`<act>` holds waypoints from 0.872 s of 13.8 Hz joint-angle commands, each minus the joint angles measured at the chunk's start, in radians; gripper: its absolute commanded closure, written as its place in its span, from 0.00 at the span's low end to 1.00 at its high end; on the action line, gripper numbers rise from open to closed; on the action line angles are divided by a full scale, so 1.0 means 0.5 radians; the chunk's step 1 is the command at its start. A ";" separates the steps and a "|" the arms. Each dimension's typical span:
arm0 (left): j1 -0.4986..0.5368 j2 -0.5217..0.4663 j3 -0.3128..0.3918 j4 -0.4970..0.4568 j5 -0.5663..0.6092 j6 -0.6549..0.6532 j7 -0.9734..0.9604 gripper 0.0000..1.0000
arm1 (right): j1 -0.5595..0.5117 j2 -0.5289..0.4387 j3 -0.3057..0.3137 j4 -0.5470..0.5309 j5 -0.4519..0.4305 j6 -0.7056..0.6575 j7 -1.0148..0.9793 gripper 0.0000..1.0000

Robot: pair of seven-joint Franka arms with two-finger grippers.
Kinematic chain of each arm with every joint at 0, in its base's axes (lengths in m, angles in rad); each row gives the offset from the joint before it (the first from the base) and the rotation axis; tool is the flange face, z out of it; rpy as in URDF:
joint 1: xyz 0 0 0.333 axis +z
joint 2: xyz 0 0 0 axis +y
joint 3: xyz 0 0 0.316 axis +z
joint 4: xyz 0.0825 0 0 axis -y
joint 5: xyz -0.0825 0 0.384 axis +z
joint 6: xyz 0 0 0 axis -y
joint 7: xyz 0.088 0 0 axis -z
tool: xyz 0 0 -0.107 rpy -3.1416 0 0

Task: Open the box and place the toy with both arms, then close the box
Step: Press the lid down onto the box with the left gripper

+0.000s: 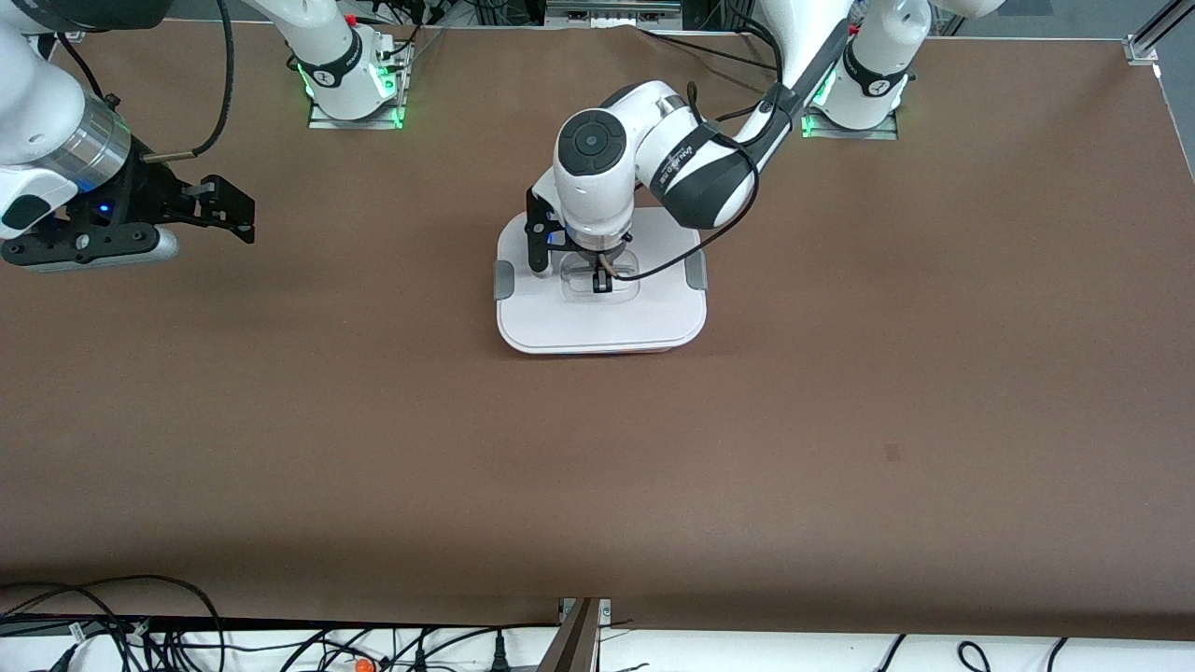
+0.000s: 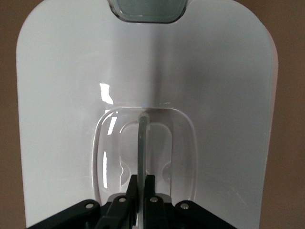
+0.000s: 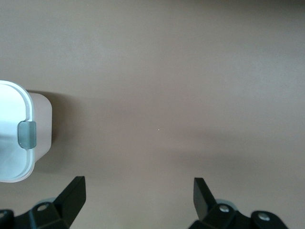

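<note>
Front view. The box (image 1: 602, 313) sits on the counter (image 1: 840, 420) roughly midway between the two arm ends, closer to the base edge than to the camera edge. Its white lid (image 1: 597, 322) rests slightly askew, with a grey clip (image 1: 503, 279) toward the right arm's end and another (image 1: 695, 271) toward the left arm's end. The long axis looks to run along the counter's length, though the outline is near square. The left hand (image 1: 600, 277) is down on the recessed handle at the lid's centre, fingers pressed together on it. A centre grip probably keeps the lid level when it is put back. The right hand (image 1: 219, 210) hangs over the counter's right-arm end, well apart from the box, waiting. No toy is visible.

Left wrist view. The left hand's fingers (image 2: 148, 183) pinch the thin upright rib of the handle (image 2: 143, 143), which stands in its clear recess. One grey clip (image 2: 147, 10) shows at the lid's edge. The rib appears to run in line with that clip, so the pinch goes across its thin side.

Right wrist view. The right hand (image 3: 138, 195) is spread wide over bare counter, holding nothing. A corner of the box (image 3: 40, 126) and one clip (image 3: 26, 134) show at the picture's edge. Lid is on; closing is not yet done.
</note>
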 commanded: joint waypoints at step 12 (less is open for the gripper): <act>-0.014 -0.091 0.015 -0.078 0.117 -0.021 0.173 1.00 | -0.014 0.043 -0.001 0.046 -0.015 0.161 0.003 0.00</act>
